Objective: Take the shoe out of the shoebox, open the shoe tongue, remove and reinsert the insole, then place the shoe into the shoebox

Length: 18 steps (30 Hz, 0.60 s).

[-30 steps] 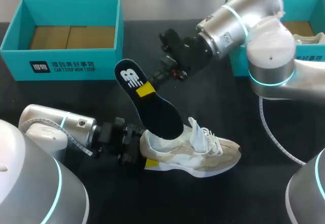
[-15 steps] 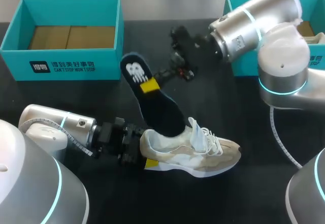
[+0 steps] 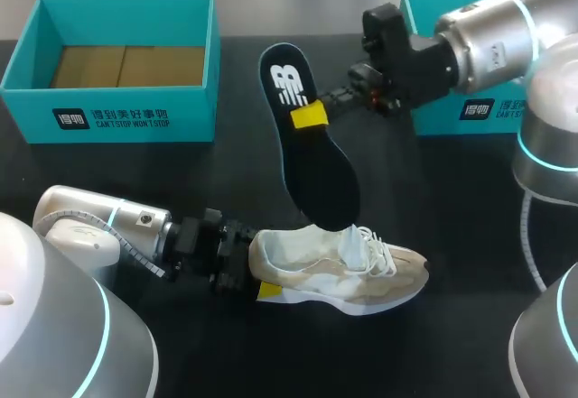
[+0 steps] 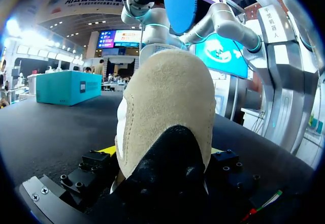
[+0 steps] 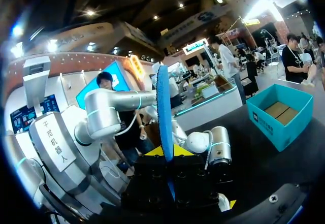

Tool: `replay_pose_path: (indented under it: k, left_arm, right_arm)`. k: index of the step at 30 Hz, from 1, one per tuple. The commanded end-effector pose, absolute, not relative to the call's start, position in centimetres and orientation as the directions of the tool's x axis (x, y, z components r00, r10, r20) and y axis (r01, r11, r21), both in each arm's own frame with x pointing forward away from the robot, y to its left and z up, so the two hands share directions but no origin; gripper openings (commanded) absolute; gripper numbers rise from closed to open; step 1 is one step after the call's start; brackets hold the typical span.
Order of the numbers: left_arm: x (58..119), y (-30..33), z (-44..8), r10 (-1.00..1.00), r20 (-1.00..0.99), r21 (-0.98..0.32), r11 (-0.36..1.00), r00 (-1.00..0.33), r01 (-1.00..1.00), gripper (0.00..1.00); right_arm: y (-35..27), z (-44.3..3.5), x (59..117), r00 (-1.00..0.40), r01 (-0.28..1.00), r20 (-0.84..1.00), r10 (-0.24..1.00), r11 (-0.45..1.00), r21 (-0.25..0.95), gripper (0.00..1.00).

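On table (image 3: pixel 163 172), well apart from shoebox (image 3: pixel 181 114), shoe (image 3: pixel 348 267) was seen, heel clamped in left gripper (image 3: pixel 253 269). Insole (image 3: pixel 316 159) was held aloft above shoe, pinched by right gripper (image 3: pixel 312 114), wholly free. Removal was judged done; reinsertion and boxing were judged left.

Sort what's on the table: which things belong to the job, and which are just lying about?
In the job: shoe in left gripper; insole in right gripper; empty teal shoebox, probably.
Lying about: second teal box, partly hidden.
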<state>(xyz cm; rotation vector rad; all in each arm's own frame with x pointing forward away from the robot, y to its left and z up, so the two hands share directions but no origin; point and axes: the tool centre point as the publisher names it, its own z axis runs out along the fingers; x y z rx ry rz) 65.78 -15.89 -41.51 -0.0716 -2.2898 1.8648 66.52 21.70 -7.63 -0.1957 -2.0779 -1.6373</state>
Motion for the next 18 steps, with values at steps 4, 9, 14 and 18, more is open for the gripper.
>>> replay_pose_path:
  k: [4, 9, 14, 18]
  left_arm:
    - [65.8, -15.9, -41.5, 0.155, 0.114, -0.975, 0.21, -0.981, -0.08, 0.0]
    - [65.8, -15.9, -41.5, 0.155, 0.114, -0.975, 0.21, -0.981, -0.08, 0.0]
    - [65.8, -15.9, -41.5, 0.155, 0.114, -0.975, 0.21, -0.981, -0.08, 0.0]
    - [65.8, -15.9, -41.5, 0.155, 0.114, -0.975, 0.21, -0.981, -0.08, 0.0]
  right_arm:
    - [21.2, -7.5, 65.7, -0.88, 0.4, 0.449, -0.155, 0.267, 0.877, 0.0]
    - [19.4, -6.0, 65.8, -0.886, 0.421, 0.447, -0.123, 0.187, 0.887, 0.0]
    - [17.4, -4.7, 64.7, -0.875, 0.458, 0.474, -0.099, 0.152, 0.876, 0.0]
    - [16.4, -3.8, 64.2, -0.871, 0.472, 0.484, -0.082, 0.13, 0.872, 0.0]
